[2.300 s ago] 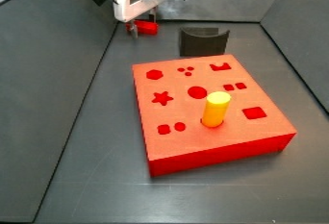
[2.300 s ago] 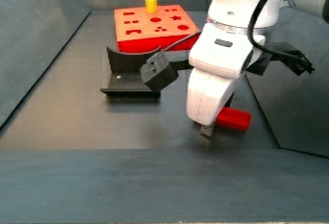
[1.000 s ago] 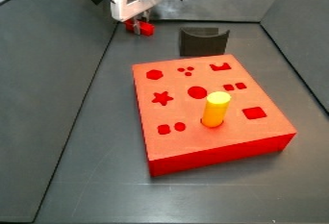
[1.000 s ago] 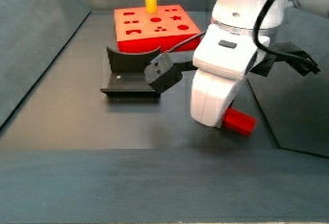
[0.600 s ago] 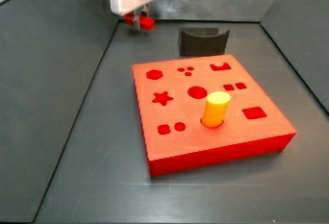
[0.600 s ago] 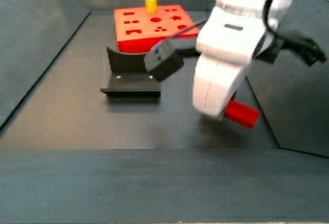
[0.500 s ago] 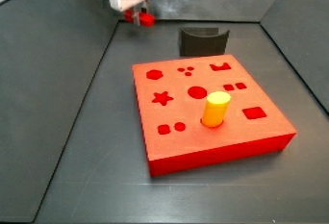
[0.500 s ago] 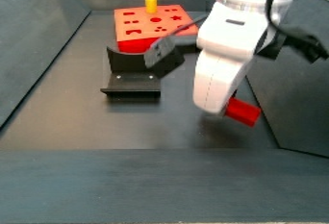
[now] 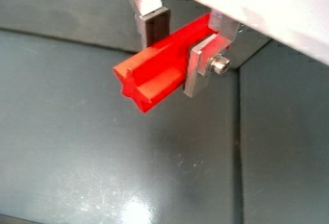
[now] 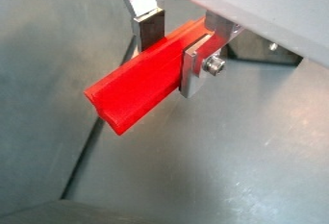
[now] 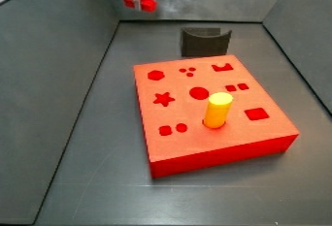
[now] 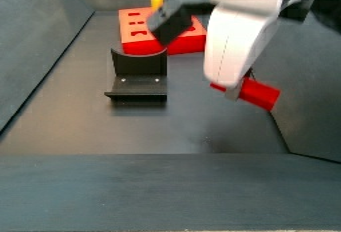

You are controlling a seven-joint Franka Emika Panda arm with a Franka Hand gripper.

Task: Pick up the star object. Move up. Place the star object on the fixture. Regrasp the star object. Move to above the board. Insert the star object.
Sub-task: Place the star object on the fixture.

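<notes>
The red star object (image 9: pixel 161 62) (image 10: pixel 139 88) lies level between my fingers in both wrist views, its star-shaped end showing. My gripper (image 9: pixel 178 37) (image 10: pixel 178 43) is shut on it and hangs well above the grey floor. In a side view the star object (image 12: pixel 260 93) sticks out below the white gripper body (image 12: pixel 236 45); in a side view it is a small red piece (image 11: pixel 147 3) at the far back. The dark fixture (image 11: pixel 205 42) (image 12: pixel 136 76) stands on the floor. Beside it lies the red board (image 11: pixel 208 113) (image 12: pixel 160 23), its star hole (image 11: pixel 163 99) open.
A yellow cylinder peg (image 11: pixel 216 111) (image 12: pixel 156 0) stands upright in one of the board's holes. Dark walls (image 11: pixel 58 36) enclose the floor on the sides and back.
My gripper has risen from the floor with the star object held in it, climbing towards the top of both side views. Board, fixture and yellow peg have not moved.
</notes>
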